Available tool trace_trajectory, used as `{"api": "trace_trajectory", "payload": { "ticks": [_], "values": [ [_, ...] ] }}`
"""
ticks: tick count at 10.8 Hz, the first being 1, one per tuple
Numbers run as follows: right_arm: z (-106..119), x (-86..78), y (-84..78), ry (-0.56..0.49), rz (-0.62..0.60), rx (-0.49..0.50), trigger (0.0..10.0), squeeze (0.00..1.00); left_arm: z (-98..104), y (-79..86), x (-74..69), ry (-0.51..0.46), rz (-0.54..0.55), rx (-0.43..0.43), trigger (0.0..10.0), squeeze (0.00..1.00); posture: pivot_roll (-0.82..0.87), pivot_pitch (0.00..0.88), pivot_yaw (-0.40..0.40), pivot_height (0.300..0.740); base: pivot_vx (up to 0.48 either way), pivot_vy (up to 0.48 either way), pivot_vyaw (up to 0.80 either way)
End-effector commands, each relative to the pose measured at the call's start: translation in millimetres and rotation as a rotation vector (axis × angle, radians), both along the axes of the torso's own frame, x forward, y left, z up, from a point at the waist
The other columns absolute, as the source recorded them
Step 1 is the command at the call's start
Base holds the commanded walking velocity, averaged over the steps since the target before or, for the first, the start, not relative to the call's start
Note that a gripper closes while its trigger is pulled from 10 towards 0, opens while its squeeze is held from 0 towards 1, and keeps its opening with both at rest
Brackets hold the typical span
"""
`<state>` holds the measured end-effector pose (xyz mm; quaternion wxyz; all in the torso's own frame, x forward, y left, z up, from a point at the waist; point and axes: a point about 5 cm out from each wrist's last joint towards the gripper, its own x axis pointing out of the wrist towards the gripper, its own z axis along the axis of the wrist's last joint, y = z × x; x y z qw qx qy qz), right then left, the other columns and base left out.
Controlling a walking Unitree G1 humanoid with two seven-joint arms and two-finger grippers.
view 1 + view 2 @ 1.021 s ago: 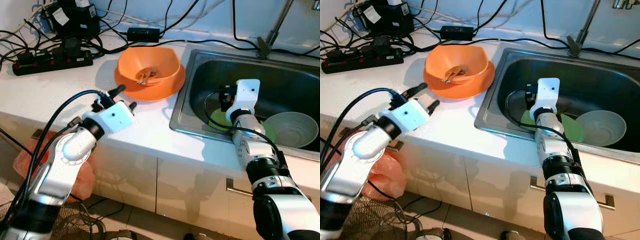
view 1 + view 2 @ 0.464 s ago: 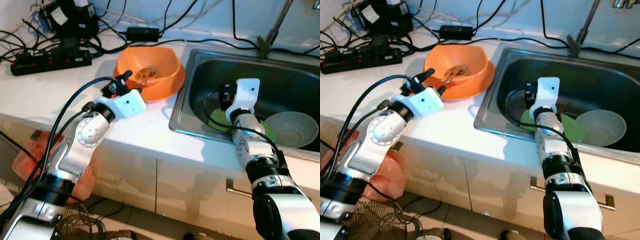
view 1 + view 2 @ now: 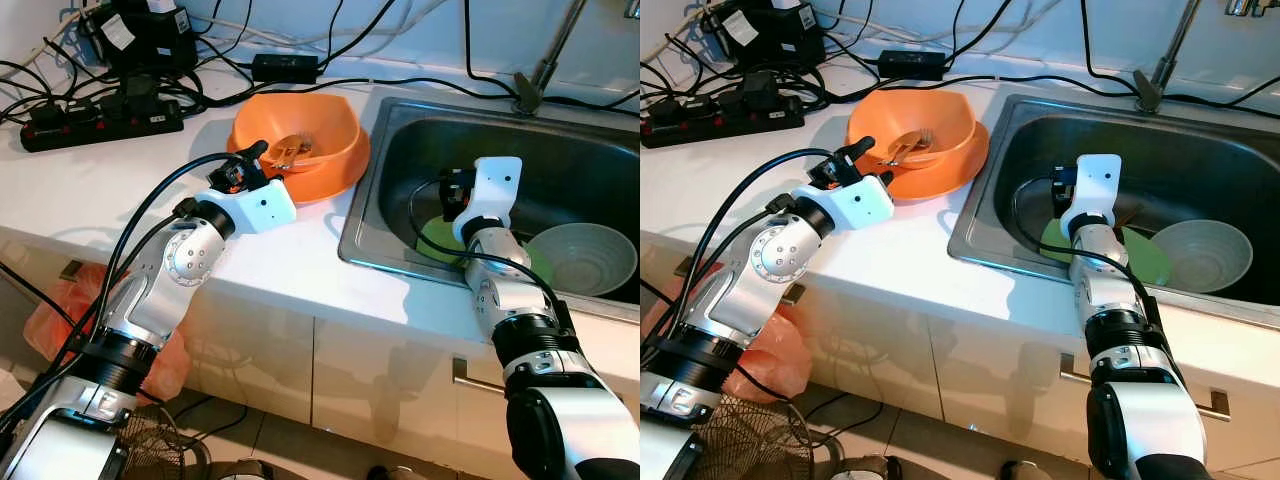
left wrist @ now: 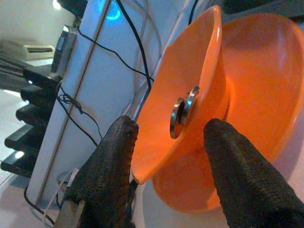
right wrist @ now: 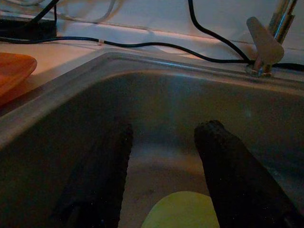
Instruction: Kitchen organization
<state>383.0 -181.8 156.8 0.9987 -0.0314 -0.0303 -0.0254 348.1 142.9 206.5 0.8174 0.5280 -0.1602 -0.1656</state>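
An orange bowl [image 3: 298,133] stands on an orange plate [image 3: 335,180] on the white counter, left of the sink, with metal cutlery [image 3: 291,150] lying inside it. My left gripper [image 3: 262,160] is at the bowl's near rim. In the left wrist view the left gripper [image 4: 171,124] is open, with the bowl's rim [image 4: 209,71] between its fingers. My right gripper [image 5: 166,130] is open down in the sink [image 3: 400,270], just above a green plate [image 3: 438,240]. A pale bowl [image 3: 585,258] sits in the sink to its right.
A black power strip [image 3: 100,118], an adapter [image 3: 286,68] and many cables crowd the counter's back left. The faucet [image 3: 545,60] rises behind the sink. On the floor, an orange bag [image 3: 50,310] and a wire basket [image 3: 160,455] lie by the cabinet.
My left arm has reached forward and right across the counter, bringing its gripper up to the orange bowl's rim. The right arm has stayed where it was in the sink.
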Motion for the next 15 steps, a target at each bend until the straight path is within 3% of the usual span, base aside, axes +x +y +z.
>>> {"api": "trace_trajectory", "payload": {
  "ticks": [1,2,3,5,6,7,8,15],
  "values": [
    [-1.3,0.2,-2.3,0.006,-0.011,0.01,10.0,0.0,3.9,-2.1,2.1,-0.022,-0.005,0.015,3.3,0.0,0.1,0.073,0.008,0.74,0.0,0.0,0.0],
    [-1.3,0.3,-1.6,0.006,-0.009,0.011,10.0,0.0,4.4,-2.1,3.2,-0.032,-0.003,0.012,4.9,0.0,0.1,0.069,0.007,0.74,0.0,0.0,0.0],
    [-1.2,0.4,-1.4,0.005,-0.008,0.01,10.0,0.0,4.6,-2.2,3.6,-0.035,-0.003,0.01,8.6,0.0,0.1,0.066,0.007,0.74,0.0,0.0,0.0],
    [-1.5,0.2,-1.2,0.006,-0.007,0.01,10.0,0.0,5.0,-2.5,4.5,-0.042,-0.004,0.014,8.9,0.0,0.1,0.064,0.005,0.74,0.0,0.0,0.0],
    [-2.0,0.3,-0.4,0.007,-0.005,0.01,10.0,0.0,6.4,-3.5,7.3,-0.053,0.004,0.015,2.7,0.0,0.1,0.062,0.007,0.74,0.0,0.0,0.0],
    [-2.1,0.2,-0.2,0.007,-0.005,0.011,10.0,0.0,5.7,-4.4,7.4,-0.054,0.004,0.014,8.4,0.0,0.1,0.062,0.007,0.74,0.0,0.0,0.0],
    [-2.2,0.1,-0.6,0.006,-0.007,0.012,10.0,0.0,5.2,-4.5,7.5,-0.054,0.004,0.013,10.0,0.0,0.1,0.064,0.008,0.74,0.0,0.0,0.0],
    [-3.6,-0.7,-1.8,0.008,-0.016,0.018,10.0,0.0,-2.1,-9.0,8.8,-0.017,-0.024,0.022,10.0,0.0,0.1,0.067,0.014,0.74,0.0,0.0,0.0]
  ]
}}
